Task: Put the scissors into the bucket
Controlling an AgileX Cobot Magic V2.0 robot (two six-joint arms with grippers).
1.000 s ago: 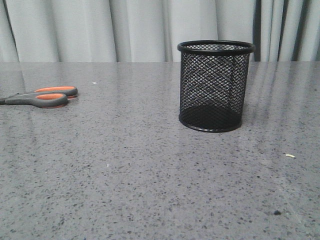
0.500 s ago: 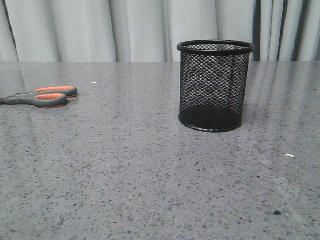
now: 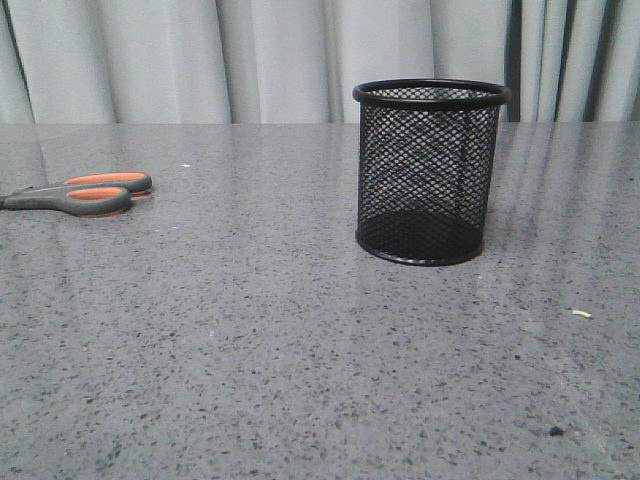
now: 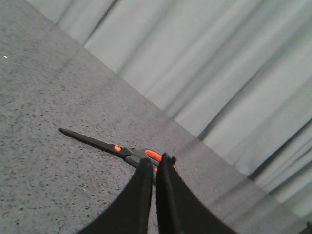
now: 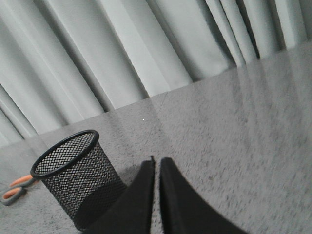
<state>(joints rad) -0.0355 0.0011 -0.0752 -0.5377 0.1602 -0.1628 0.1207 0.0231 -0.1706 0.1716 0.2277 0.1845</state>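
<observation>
The scissors point(image 3: 75, 194) lie flat on the grey table at the far left, dark grey handles with orange lining. The left wrist view shows them point(image 4: 100, 144) with the orange pivot dot and dark blades, handles partly hidden behind my left gripper point(image 4: 155, 163), which is shut, empty and above the table near them. The bucket point(image 3: 430, 170), a black wire-mesh cup, stands upright right of centre and is empty. It also shows in the right wrist view point(image 5: 75, 178), beside my right gripper point(image 5: 157, 162), which is shut and empty. Neither gripper shows in the front view.
The speckled grey table point(image 3: 250, 340) runs back to a pale curtain point(image 3: 280, 60). A small pale crumb point(image 3: 581, 313) and a dark speck point(image 3: 554, 431) lie at the front right.
The front view has shifted very slightly; the scissors and the bucket have not moved on the table.
</observation>
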